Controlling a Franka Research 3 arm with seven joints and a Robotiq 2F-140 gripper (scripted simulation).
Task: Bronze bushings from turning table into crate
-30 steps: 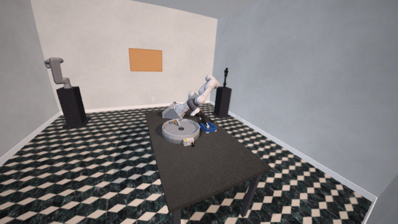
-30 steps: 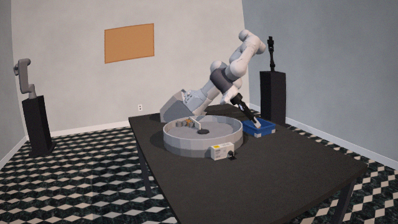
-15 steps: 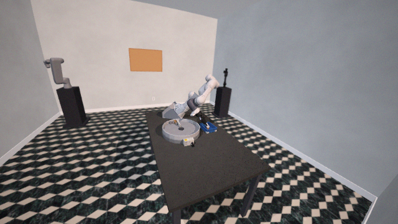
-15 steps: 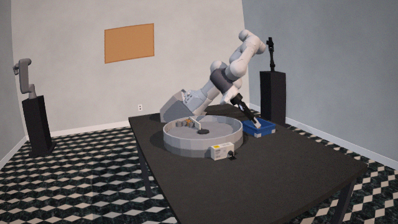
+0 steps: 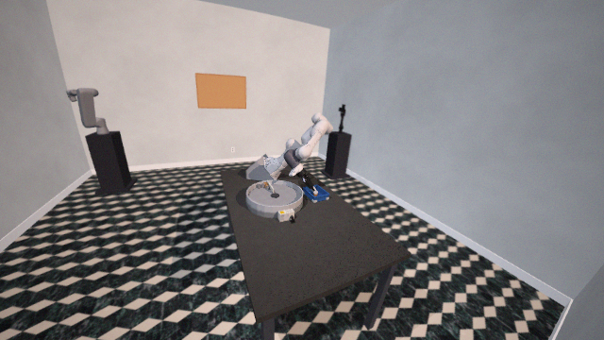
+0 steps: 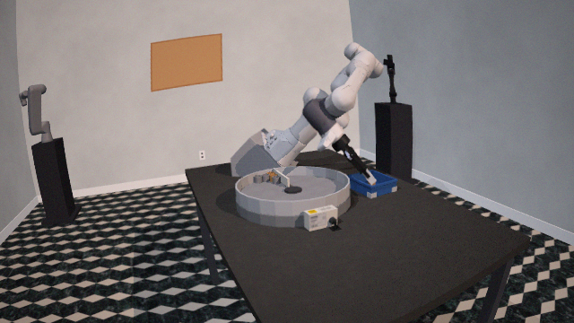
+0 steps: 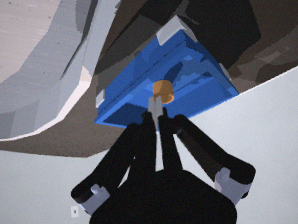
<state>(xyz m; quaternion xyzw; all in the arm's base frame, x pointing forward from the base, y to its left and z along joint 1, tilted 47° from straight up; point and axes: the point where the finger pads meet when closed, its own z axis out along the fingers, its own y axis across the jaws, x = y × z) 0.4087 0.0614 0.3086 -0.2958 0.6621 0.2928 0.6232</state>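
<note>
My gripper (image 7: pixel 156 103) is shut on a small bronze bushing (image 7: pixel 162 91) and holds it at its fingertips over the blue crate. In the exterior view the gripper (image 6: pixel 370 178) reaches down into the crate (image 6: pixel 374 185), which stands on the table just right of the turning table (image 6: pixel 292 193). On the far left part of the turning table sit steel bushings (image 6: pixel 259 178) and one more bronze bushing (image 6: pixel 271 174), beside a thin white bar. In the top view the gripper (image 5: pixel 313 190) and the crate (image 5: pixel 318 195) are small.
A grey slanted housing (image 6: pixel 252 157) stands behind the turning table at the arm's base. A small white control box (image 6: pixel 320 217) sits against the turning table's front rim. A black pedestal (image 6: pixel 393 139) stands behind the crate, off the table.
</note>
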